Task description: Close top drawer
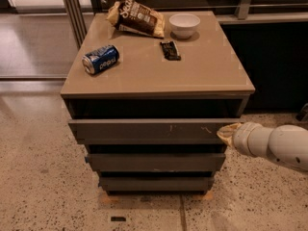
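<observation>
The top drawer (149, 129) sits slightly open, its long axis running 9 to 3 o'clock. We find the gripper (225, 134) at its front's 3 o'clock end; open or closed, we cannot tell.

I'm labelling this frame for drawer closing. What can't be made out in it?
1. Camera view: the inside of the top drawer, lost in shadow under the cabinet top.
2. Camera view: the gripper, at the drawer front's right end; whether it touches the front is unclear, as its own tip covers the spot.
3. Camera view: the arm, cut off by the right edge.
</observation>
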`<state>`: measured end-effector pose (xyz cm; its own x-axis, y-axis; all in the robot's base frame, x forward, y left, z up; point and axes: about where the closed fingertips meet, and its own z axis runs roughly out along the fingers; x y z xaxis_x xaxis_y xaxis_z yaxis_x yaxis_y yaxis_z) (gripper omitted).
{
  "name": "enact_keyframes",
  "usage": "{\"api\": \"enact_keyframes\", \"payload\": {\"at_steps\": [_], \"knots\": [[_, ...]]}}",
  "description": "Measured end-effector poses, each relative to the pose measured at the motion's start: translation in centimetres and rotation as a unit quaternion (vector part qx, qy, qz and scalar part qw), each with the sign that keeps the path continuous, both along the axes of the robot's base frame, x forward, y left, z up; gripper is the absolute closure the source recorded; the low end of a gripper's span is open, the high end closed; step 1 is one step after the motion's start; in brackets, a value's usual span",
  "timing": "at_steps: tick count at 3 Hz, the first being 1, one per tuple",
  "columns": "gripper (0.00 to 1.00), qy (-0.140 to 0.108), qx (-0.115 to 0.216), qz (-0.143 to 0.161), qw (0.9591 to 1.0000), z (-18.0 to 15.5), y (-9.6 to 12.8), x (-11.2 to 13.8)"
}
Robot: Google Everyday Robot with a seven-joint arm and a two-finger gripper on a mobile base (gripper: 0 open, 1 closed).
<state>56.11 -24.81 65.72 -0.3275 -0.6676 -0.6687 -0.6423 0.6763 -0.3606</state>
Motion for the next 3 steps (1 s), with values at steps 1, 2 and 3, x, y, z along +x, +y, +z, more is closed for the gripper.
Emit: {"api": "enact_keyframes", "payload": {"at_steps": [1,2,3], "knots": [[1.0,-0.013,-0.015,-0.01,0.9998,0.32,-0.53,2.24],[1.0,-0.013,-0.015,-0.01,0.9998,0.31,-0.51,2.12],[1.0,-0.016,-0.017,-0.016,0.9996,0.37,-0.85,2.89]]}}
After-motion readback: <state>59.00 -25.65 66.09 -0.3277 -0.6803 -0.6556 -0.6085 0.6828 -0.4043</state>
